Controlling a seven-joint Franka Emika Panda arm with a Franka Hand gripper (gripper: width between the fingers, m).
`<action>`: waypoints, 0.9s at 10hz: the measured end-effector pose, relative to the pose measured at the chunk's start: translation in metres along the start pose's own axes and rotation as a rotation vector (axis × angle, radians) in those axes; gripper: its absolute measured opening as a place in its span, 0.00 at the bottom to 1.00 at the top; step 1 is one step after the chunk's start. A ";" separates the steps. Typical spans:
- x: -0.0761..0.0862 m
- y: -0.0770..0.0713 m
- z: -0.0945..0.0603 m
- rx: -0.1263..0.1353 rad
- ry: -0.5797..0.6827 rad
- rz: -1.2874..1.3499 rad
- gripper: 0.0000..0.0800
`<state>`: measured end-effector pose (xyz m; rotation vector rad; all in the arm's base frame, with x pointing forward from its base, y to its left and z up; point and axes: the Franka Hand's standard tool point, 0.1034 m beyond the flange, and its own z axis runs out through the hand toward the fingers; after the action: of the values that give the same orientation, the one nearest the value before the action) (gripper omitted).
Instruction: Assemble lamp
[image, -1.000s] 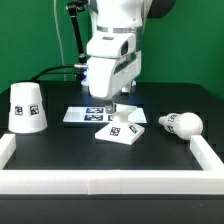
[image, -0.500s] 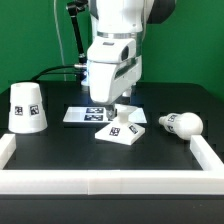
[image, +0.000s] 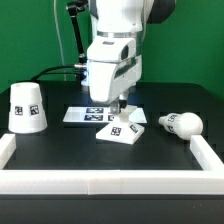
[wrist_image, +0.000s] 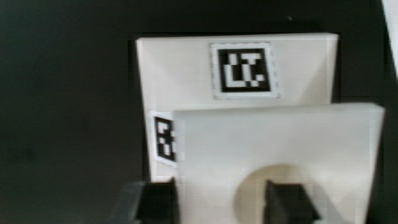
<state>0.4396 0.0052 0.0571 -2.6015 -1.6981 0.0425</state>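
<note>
The gripper (image: 118, 106) is hanging right over the base block (image: 124, 131) mid-table, and its fingers are partly open, though I cannot tell whether they are moving. The shade (image: 25, 106) and the bulb (image: 181, 123) are resting near opposite side edges, leaving room.

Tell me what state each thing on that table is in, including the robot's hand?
Base block: lying flat on the table, nothing fitted to it.
Bulb: lying on its side, loose.
Shade: standing on its wide end, by itself.
Hand: low at the base block's far edge; partly open; whether it is moving cannot be told.
Marker board: lying flat behind the base block.
</note>
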 end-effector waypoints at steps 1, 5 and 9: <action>0.000 0.001 -0.002 -0.001 0.000 0.000 0.18; -0.001 0.007 -0.006 0.003 -0.005 0.004 0.18; 0.002 0.016 -0.010 -0.001 -0.004 0.007 0.01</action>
<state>0.4550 0.0003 0.0667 -2.6096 -1.6908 0.0480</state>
